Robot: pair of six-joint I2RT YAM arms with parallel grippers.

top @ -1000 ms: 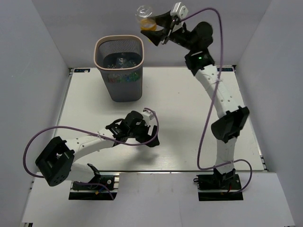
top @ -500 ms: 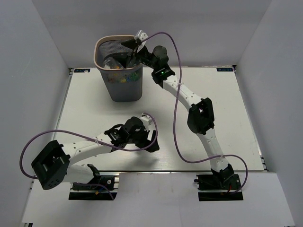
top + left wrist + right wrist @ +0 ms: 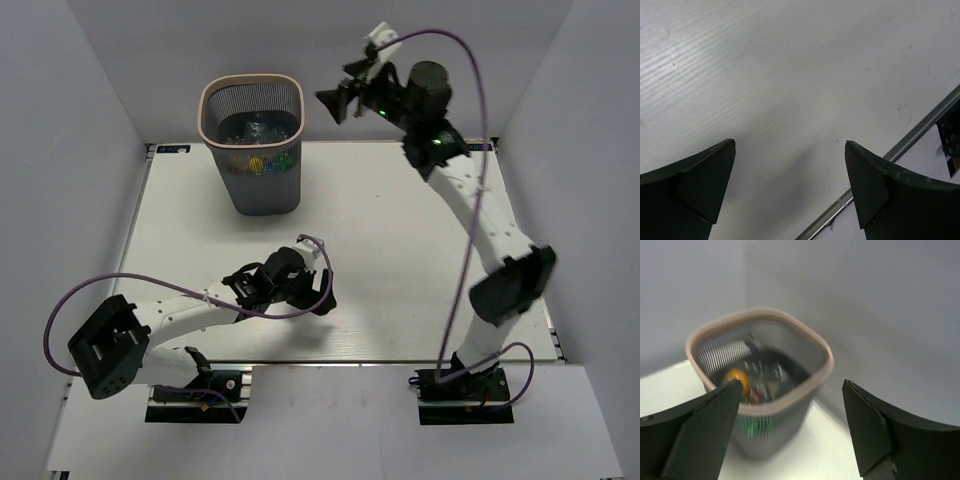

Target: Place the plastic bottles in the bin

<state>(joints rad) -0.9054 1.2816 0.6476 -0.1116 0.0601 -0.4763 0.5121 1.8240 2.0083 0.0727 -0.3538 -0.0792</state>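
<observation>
At 11 o'clock on the table [image 3: 400,230], bin [image 3: 204,118] holds the plastic bottles [image 3: 250,130]; orange-capped bottle [image 3: 735,378] just dropped in; right gripper [image 3: 335,103] pulled back to 1 o'clock, jaws wide, empty; left gripper [image 3: 322,298] wide too, nr centre; we judge task prob. done.

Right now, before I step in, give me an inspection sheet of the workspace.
Surface: white table, no loose bottles seen.
Job's things: plastic bottles inside the bin, standing far left.
Clutter: nothing seen.
End effectors: left end effector open, low over table; right end effector open, empty, raised right of bin.
Cables: purple cables loop off both arms.
Surroundings: grey walls on three sides.
</observation>
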